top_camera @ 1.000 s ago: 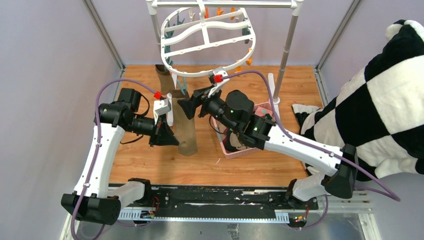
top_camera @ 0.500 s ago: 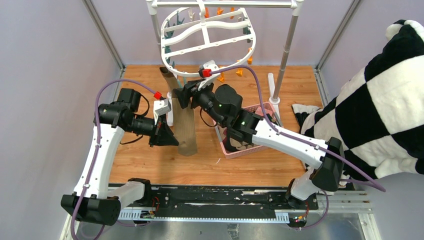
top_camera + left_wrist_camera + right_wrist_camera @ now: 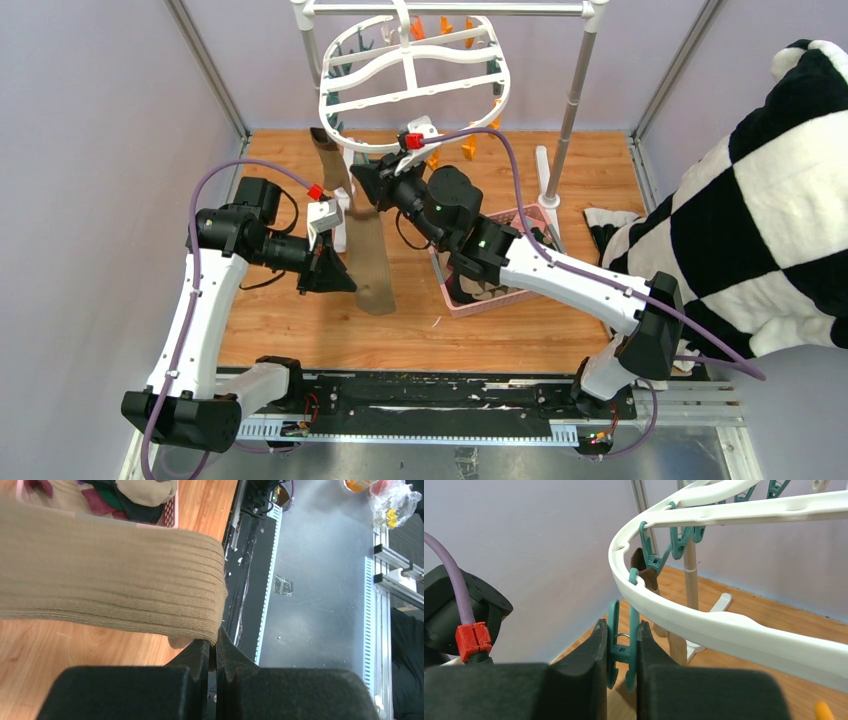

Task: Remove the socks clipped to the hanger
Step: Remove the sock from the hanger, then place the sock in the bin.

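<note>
The white hanger (image 3: 415, 75) hangs from the rack, its rim (image 3: 724, 630) curving across the right wrist view. A long olive-brown sock (image 3: 370, 260) hangs below its near-left edge, the top end hidden behind my right gripper (image 3: 366, 186). That gripper (image 3: 623, 652) is shut on a teal clip (image 3: 630, 630) under the rim. My left gripper (image 3: 338, 272) is shut on the sock's edge, and in the left wrist view the ribbed sock (image 3: 110, 580) runs into the jaws of the left gripper (image 3: 216, 650). A darker brown sock (image 3: 328, 155) stays clipped further back (image 3: 644, 572).
A pink basket (image 3: 497, 272) with several socks sits under my right forearm; its rim shows in the left wrist view (image 3: 170, 510). The grey rack pole (image 3: 575, 100) stands behind it. A black-and-white checked plush cloth (image 3: 760, 200) fills the right side.
My right gripper has moved left and up to the hanger's near-left rim and closed on the teal clip. The hanger has shifted slightly. My left arm has held still.
</note>
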`<state>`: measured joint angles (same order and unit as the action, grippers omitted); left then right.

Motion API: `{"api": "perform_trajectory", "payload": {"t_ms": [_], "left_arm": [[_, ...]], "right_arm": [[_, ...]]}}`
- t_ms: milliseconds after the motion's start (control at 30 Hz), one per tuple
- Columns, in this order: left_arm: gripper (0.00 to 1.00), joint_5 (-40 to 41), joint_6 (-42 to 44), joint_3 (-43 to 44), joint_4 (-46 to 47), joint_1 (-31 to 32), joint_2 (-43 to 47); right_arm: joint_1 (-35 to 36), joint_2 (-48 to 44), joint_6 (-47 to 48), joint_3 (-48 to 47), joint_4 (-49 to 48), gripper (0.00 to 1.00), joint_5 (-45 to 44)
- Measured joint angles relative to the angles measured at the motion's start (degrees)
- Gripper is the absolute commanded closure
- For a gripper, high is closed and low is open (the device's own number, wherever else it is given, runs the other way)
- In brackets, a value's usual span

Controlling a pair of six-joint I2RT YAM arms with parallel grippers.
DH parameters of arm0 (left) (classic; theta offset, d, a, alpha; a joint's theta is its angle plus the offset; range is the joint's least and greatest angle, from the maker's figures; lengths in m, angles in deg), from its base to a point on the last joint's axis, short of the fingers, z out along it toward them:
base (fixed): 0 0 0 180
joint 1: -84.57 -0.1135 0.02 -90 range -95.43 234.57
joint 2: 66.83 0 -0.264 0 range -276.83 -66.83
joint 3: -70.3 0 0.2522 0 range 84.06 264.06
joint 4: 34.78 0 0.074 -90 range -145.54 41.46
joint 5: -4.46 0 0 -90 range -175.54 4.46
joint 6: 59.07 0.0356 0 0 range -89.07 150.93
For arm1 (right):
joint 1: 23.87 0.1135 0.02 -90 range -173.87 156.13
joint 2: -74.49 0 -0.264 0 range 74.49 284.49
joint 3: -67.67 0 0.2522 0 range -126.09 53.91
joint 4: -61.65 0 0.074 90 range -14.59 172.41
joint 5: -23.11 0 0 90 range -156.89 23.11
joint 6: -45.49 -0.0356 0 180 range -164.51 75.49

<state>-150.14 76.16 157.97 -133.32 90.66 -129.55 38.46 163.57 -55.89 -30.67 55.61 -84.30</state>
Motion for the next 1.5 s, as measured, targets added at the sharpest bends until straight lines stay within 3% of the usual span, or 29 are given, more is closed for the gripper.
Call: {"api": "perform_trajectory", "payload": {"t_ms": [100,133,233,300,533,733,900,1000,1133,1233,1267,1367,1433,1500], "left_arm": [[1.0,0.79,0.22,-0.11,0.02,0.0,0.04],[1.0,0.98,0.26,-0.17,0.0,0.0,0.07],[1.0,2.05,0.46,-0.42,-0.02,0.0,0.39],[1.0,2.6,0.5,-0.42,-0.02,0.0,0.76],[1.0,4.24,1.2,-0.42,-0.02,0.0,3.45],[1.0,4.92,1.53,-0.42,-0.02,0.0,4.39],[1.0,5.31,1.49,-0.42,-0.02,0.0,4.46],[1.0,5.51,1.29,-0.42,-0.02,0.0,4.5],[1.0,5.77,1.05,-0.39,-0.02,0.0,5.07],[1.0,5.95,0.81,-0.26,-0.02,0.0,5.73],[0.93,5.97,0.79,-0.22,0.0,0.0,5.86],[0.5,6.38,0.98,-0.2,0.07,0.0,6.01],[0.2,7.08,0.87,-0.2,0.13,0.02,5.99],[0.03,7.82,0.63,-0.17,0.07,0.07,5.95]], "right_arm": [[-0.42,0.0,-1.01,0.0,-0.2,0.95,0.42],[-0.55,0.0,-1.33,0.0,-0.2,0.86,0.57],[-1.27,-0.28,-2.86,0.63,-0.55,0.42,2.03],[-1.64,-1.11,-4.13,2.08,-0.83,0.29,3.65],[-2.01,-10.03,-5.22,15.74,-1.7,0.06,12.28],[-2.03,-18.03,-5.09,28.63,-5.11,0.0,26.43],[-2.03,-16.41,-5.05,33.05,-8.31,0.04,38.05],[-2.03,-13.94,-5.14,33.05,-9.84,0.11,41.81],[-2.01,-11.69,-5.33,32.61,-10.99,0.36,44.35],[-2.01,-10.12,-5.7,31.36,-11.06,0.62,45.64],[-2.01,-10.12,-5.44,31.32,-11.06,0.74,45.86],[-1.99,-10.88,-5.29,31.34,-10.54,0.99,45.83],[-1.97,-12.26,-4.9,31.39,-8.92,1.0,44.78],[-1.99,-14.78,-4.55,31.74,-6.58,1.0,42.58]]}}
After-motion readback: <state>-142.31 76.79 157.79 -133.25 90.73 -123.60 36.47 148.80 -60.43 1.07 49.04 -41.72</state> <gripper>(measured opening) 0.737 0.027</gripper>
